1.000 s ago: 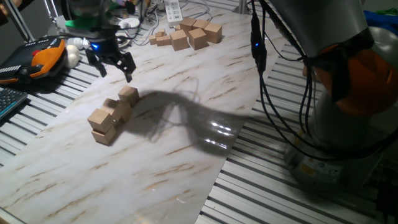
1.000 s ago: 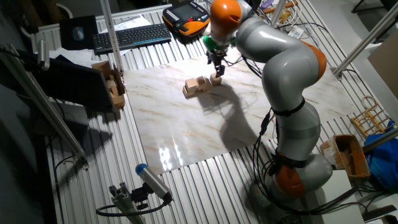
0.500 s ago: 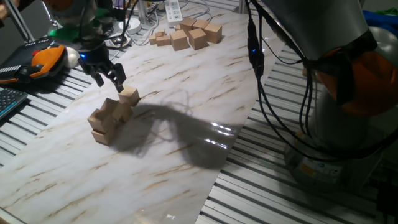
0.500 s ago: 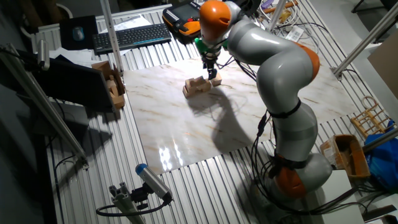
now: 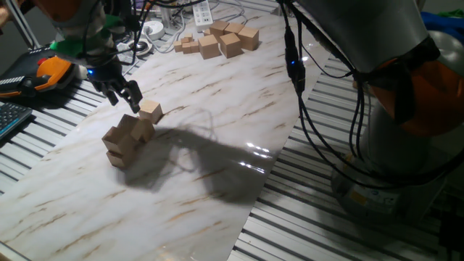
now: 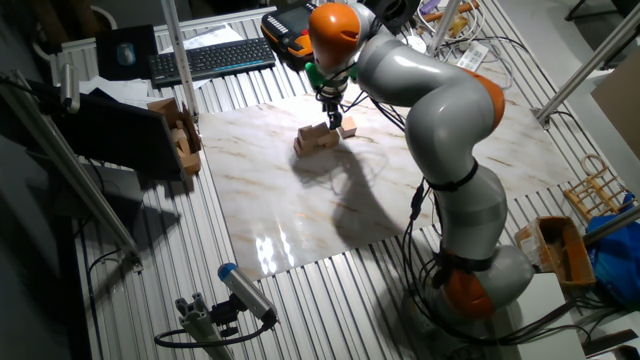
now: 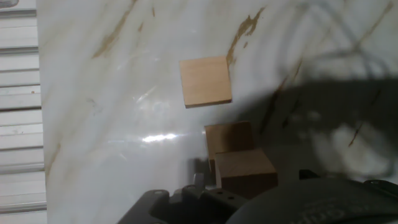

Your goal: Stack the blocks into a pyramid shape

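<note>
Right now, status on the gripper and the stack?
Gripper open, empty, beside the heap. Light-tan wooden cube heap partly built; one cube apart. Nothing in the way.

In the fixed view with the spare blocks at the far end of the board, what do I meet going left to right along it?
Orange pendant → end effector → stepped heap → lone block → spare blocks → robot base.

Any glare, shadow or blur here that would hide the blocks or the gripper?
One fixed view: the arm's shadow falls beside the pyramid; glare sits farther right; the gripper is slightly blurred. The other fixed view: glare near the table's front edge, blocks tiny. Hand view: a glare streak left of the blocks, shadow at right; the lone block is clear.
</note>
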Robot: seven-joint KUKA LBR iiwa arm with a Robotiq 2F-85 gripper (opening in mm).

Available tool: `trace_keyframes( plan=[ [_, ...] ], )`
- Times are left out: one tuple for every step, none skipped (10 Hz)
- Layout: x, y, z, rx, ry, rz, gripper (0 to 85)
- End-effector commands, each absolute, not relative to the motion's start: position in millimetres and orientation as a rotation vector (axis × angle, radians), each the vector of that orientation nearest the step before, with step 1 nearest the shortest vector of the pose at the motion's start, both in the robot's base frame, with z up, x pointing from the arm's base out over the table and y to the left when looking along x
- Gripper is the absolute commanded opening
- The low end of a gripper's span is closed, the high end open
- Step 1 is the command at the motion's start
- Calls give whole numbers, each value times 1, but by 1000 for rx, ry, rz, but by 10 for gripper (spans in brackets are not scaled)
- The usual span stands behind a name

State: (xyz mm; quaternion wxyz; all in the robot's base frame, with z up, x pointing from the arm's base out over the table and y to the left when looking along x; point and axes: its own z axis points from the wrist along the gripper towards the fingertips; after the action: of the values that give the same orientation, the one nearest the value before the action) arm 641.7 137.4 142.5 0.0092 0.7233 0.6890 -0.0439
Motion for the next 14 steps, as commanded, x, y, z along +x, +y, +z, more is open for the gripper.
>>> trace_keyframes(
  plan=[
    [641,140,141,2263,2154,-136,680],
    [640,144,139,2249,2174,-135,680],
    [641,149,136,2232,2177,-153,680],
    [641,152,133,2207,2194,-175,680],
    [642,153,130,2196,2196,-190,680],
    [642,154,125,2197,2182,-206,680],
    [642,153,121,2202,2167,-210,850],
    [642,153,119,2209,2160,-213,850],
    [642,154,118,2217,2154,-213,850],
    [642,154,118,2221,2152,-210,850],
    [642,154,117,2219,2150,-208,850],
    [641,156,113,2214,2143,-207,850],
    [640,156,109,2211,2140,-200,850],
    [640,155,109,2209,2135,-206,850]
  ],
)
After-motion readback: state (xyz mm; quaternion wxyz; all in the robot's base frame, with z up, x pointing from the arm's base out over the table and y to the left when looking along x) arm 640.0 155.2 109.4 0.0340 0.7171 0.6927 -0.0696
